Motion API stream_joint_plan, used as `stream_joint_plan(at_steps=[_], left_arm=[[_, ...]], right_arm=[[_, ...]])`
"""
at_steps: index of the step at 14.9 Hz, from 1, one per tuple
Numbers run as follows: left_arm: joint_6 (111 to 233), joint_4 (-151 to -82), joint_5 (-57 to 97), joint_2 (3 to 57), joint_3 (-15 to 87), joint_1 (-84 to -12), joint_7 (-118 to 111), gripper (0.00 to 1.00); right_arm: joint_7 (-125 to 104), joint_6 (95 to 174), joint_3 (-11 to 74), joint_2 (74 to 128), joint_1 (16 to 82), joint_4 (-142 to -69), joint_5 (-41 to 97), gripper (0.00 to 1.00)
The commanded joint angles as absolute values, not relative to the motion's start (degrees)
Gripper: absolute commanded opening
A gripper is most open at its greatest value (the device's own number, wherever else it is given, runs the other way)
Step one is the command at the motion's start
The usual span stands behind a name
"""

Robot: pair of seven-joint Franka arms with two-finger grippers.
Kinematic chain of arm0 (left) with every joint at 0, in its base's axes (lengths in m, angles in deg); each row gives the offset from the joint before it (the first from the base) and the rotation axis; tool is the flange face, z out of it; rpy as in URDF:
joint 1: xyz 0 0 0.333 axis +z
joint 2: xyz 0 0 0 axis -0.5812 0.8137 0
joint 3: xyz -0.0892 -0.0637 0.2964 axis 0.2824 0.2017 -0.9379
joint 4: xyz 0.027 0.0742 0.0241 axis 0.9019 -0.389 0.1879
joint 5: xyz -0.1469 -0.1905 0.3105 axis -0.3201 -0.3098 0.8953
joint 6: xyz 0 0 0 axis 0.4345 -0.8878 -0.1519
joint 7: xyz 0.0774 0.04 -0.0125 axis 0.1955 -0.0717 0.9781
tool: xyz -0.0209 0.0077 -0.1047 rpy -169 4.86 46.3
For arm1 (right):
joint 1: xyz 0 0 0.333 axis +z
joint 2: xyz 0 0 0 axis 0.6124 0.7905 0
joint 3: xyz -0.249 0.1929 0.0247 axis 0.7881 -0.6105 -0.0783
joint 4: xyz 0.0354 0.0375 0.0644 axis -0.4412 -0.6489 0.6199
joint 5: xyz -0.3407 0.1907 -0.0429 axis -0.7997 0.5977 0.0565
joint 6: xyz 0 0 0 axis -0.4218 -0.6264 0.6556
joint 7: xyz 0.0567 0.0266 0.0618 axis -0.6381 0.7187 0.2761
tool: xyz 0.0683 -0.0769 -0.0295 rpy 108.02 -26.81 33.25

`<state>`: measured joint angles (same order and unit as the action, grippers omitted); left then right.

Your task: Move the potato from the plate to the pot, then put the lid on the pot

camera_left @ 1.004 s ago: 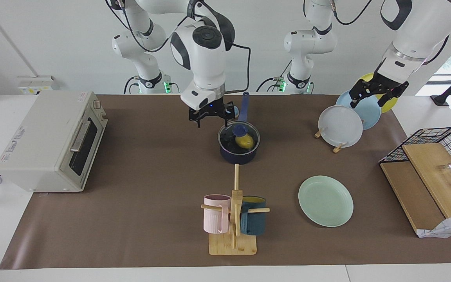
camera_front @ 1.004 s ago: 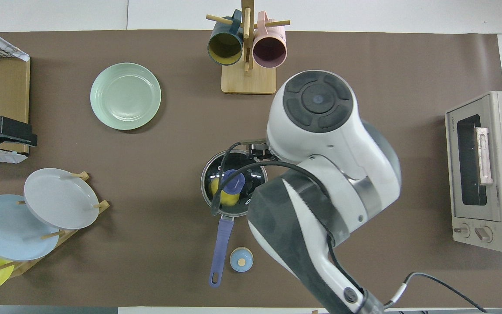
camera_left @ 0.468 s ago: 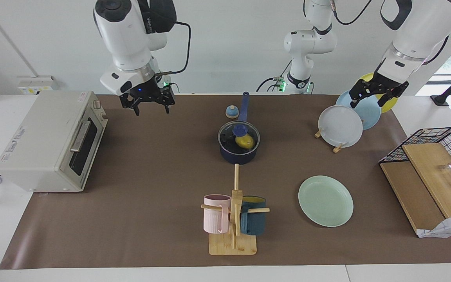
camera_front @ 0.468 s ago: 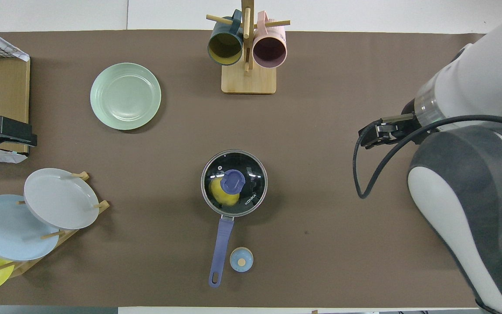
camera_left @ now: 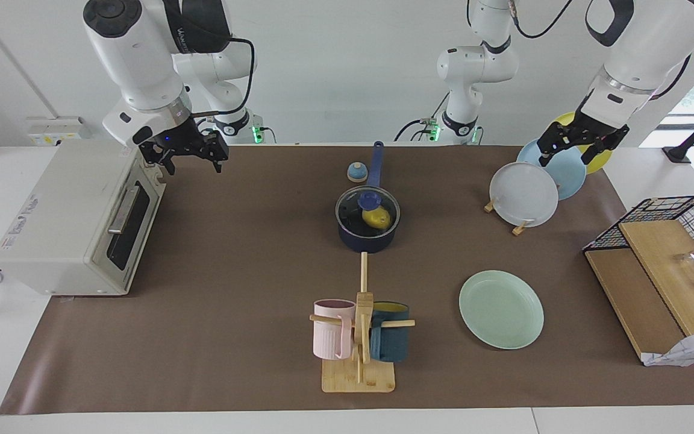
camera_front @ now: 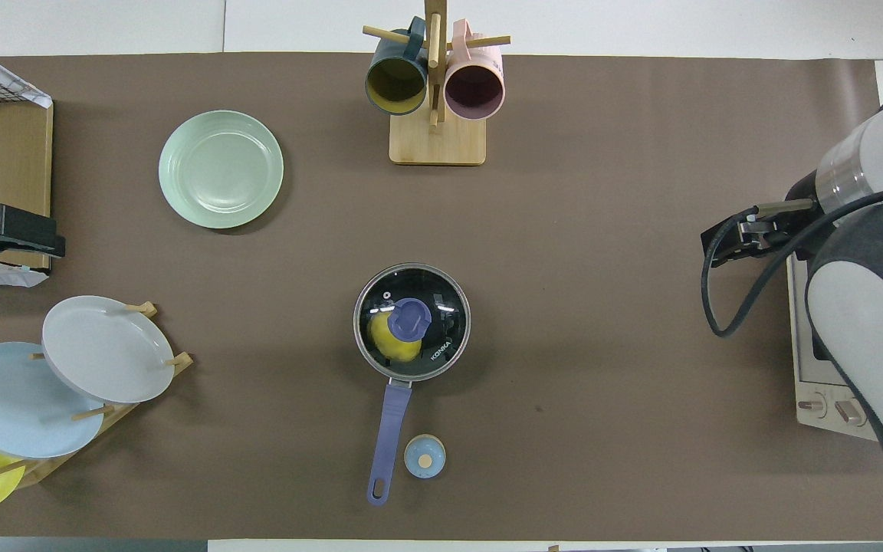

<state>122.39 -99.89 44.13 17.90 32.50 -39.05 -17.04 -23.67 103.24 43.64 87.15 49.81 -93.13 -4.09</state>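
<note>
Lid on pot w/ potato inside.

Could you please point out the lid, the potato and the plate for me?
lid (camera_front: 441, 307), overhead view, on its clear glass beside the knob.
potato (camera_front: 382, 337), overhead view, on its yellow side showing through the glass.
plate (camera_left: 501, 309), facing view, on its bare middle.

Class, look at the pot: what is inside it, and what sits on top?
On the pot sits the lid; through its glass the potato shows inside, partly hidden under the knob.
</note>
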Motion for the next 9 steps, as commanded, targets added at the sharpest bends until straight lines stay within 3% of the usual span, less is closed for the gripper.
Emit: stream_joint_plan(at_steps=[1,9], left_arm=[[121.5,-100.0,43.7,17.3,32.9,-38.5,-16.7,1.0],[121.5,-100.0,43.7,17.3,32.9,-38.5,-16.7,1.0]], right_arm=[[-22.2,103.6,43.6,85.2,48.9,-95.6,-8.8,1.0],[-19.2,105.2,43.9,85.2,44.1,-95.4,-5.7,1.0]])
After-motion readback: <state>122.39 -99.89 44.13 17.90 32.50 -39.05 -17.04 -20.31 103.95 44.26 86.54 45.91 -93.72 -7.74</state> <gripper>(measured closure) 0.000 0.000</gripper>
